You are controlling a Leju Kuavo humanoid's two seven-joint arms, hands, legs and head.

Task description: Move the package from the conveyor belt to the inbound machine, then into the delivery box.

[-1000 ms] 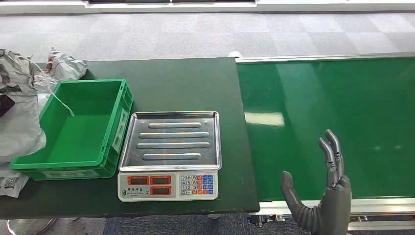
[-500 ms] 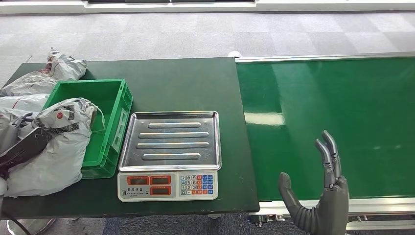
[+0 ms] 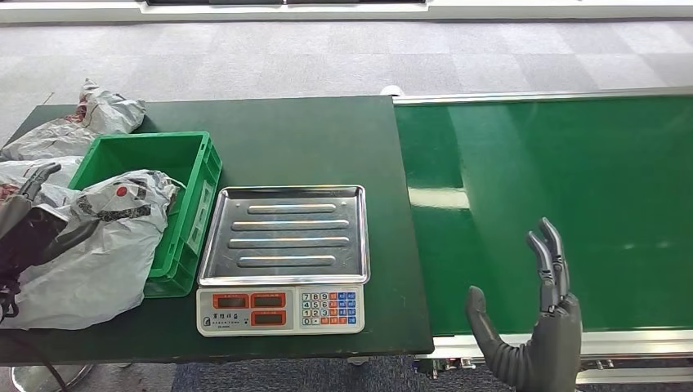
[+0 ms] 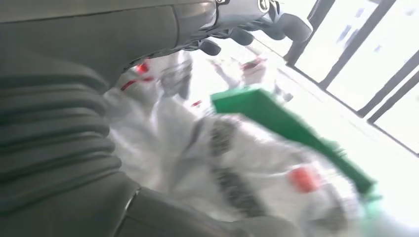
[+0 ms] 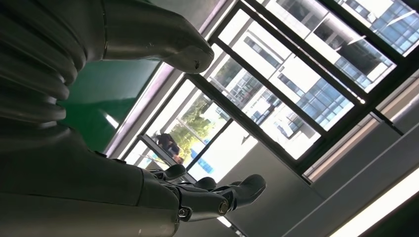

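The left hand point(image 3: 29, 224), out at nine o'clock, is open over the grey package point(image 3: 98, 245), which hangs over the near corner of the green box point(image 3: 192, 175), likely about to drop in. The scale point(image 3: 282, 257) sits bare beside it. At five o'clock the right hand point(image 3: 539, 327) waits, fingers apart, over the belt point(image 3: 572, 180).

My left hand point(image 3: 24, 233) is cut off at the frame's left edge. The grey bag point(image 3: 98, 245) covers the lower left corner of the green box point(image 3: 176, 184). Left wrist view blurred; my hand open over the bag. Right hand point(image 3: 535, 327) cropped at bottom.
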